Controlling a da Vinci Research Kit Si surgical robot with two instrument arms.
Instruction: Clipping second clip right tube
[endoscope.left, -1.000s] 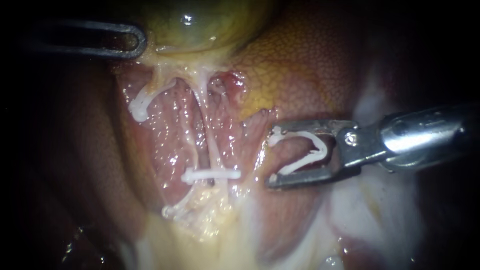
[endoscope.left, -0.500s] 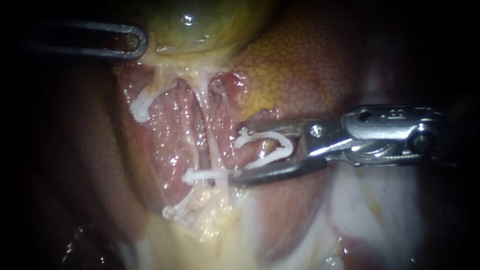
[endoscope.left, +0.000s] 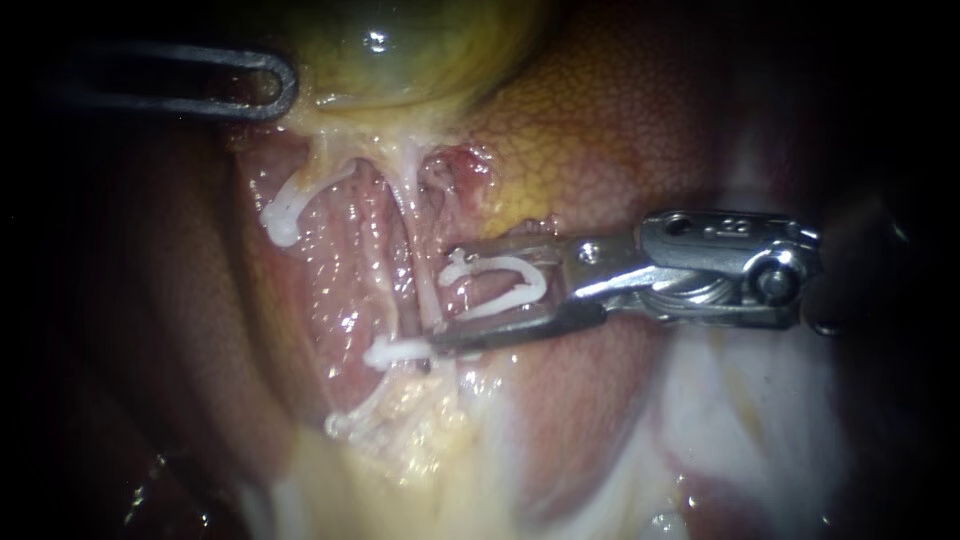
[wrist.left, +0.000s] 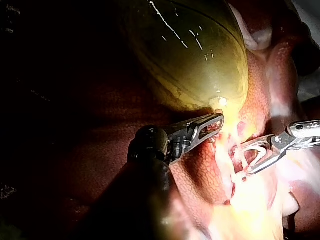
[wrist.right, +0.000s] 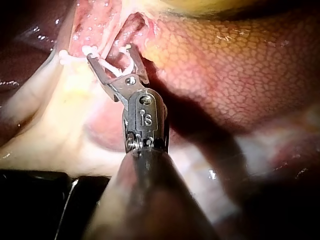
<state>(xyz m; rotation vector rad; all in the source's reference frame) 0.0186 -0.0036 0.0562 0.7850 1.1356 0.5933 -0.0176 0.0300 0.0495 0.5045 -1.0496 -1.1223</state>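
Note:
The right tube (endoscope.left: 424, 285) is a pale strand running down from the gallbladder (endoscope.left: 400, 50). A white clip (endoscope.left: 398, 352) sits shut across it lower down. My right instrument (endoscope.left: 440, 298) comes in from the right with its jaws wide apart, carrying an open white clip (endoscope.left: 500, 285). The jaw tips reach the right tube just above the placed clip; the lower jaw lies over that clip's right end. In the right wrist view the same jaws (wrist.right: 111, 54) hold the clip (wrist.right: 116, 67) against the strands. My left instrument (endoscope.left: 270, 85) grips the gallbladder's lower edge (wrist.left: 220, 102).
The left tube (endoscope.left: 375, 255) is already cut. Two more white clips lie to the left (endoscope.left: 283, 215) and below (endoscope.left: 336, 424). Mottled liver (endoscope.left: 620, 130) rises behind the right instrument, and pale fatty tissue (endoscope.left: 740, 420) lies under it.
My right instrument has moved left with its open clip, from well clear of the tubes to the right tube. The left instrument and the placed clips have stayed put.

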